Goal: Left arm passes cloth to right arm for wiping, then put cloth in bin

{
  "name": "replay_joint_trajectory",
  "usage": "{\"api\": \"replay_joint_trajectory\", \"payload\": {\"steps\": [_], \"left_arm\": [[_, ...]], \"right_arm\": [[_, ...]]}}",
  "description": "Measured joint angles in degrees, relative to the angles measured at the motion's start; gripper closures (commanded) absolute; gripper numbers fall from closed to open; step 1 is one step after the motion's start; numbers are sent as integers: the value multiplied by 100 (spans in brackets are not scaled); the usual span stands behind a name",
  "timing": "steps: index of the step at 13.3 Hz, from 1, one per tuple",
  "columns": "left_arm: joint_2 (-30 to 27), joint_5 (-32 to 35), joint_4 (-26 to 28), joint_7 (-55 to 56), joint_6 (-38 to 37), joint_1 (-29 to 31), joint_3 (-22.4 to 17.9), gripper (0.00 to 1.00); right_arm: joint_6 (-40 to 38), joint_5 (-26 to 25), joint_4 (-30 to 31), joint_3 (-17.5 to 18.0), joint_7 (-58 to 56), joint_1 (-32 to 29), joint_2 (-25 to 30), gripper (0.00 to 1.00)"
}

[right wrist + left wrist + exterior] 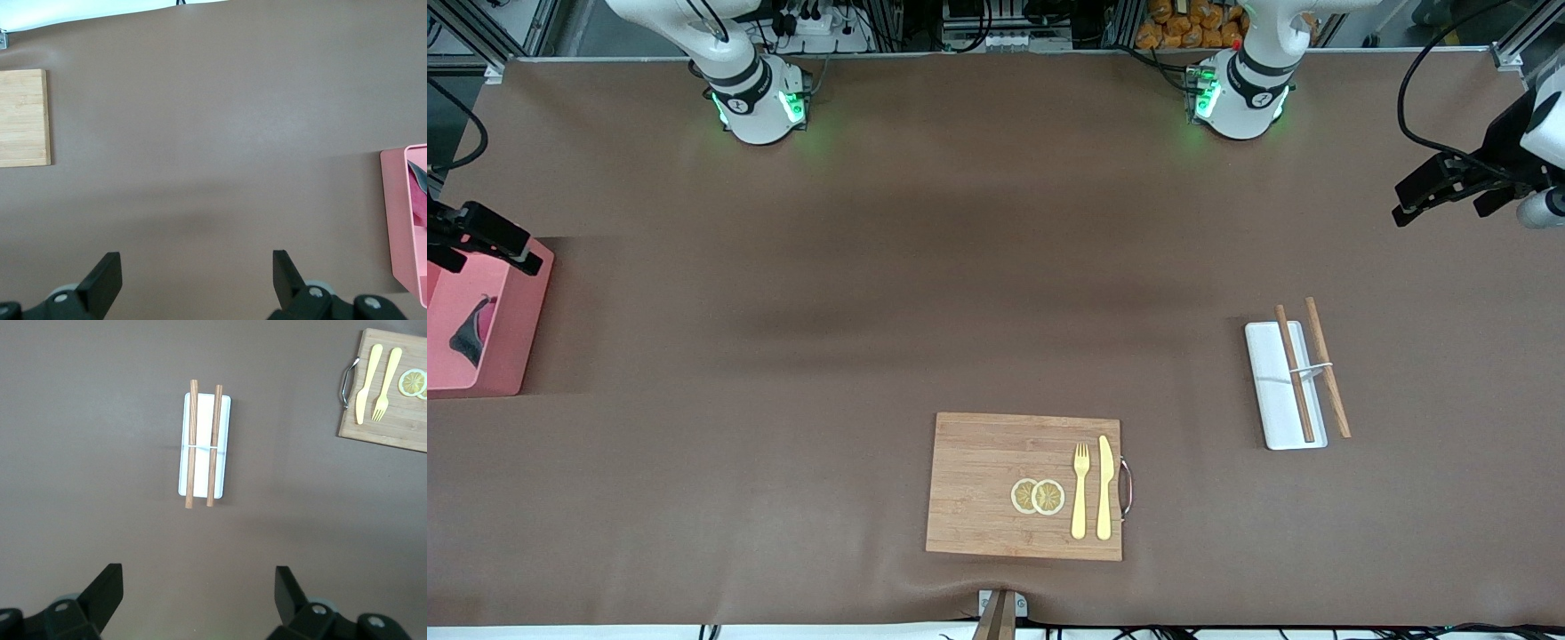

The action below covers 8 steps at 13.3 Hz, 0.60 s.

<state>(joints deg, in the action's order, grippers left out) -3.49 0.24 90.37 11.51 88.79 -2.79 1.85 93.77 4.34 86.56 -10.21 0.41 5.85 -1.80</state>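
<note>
The cloth [473, 333], dark red and grey, lies crumpled inside the pink bin [511, 356] at the right arm's end of the table. It also shows in the right wrist view [419, 198], in the bin [393, 220]. My right gripper [489, 238] hovers over bare table near the bin, open and empty, as the right wrist view [197, 280] shows. My left gripper [1440, 200] hangs in the air at the left arm's end of the table, open and empty [199, 597], over bare table near the white tray.
A wooden board [978, 484] near the front camera's edge carries two lemon slices [1038, 496], a yellow fork [1080, 489] and a knife [1104, 487]. A flat white tray [1272, 391] with two wooden chopsticks [1294, 373] lies toward the left arm's end.
</note>
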Motion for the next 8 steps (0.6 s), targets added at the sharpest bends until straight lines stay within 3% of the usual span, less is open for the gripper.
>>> {"api": "replay_joint_trajectory", "payload": {"steps": [8], "left_arm": [[4,0,-58,0,1,-5,-2,0]], "right_arm": [[-9,-14,21,-11,-8,-16,-2,0]]}}
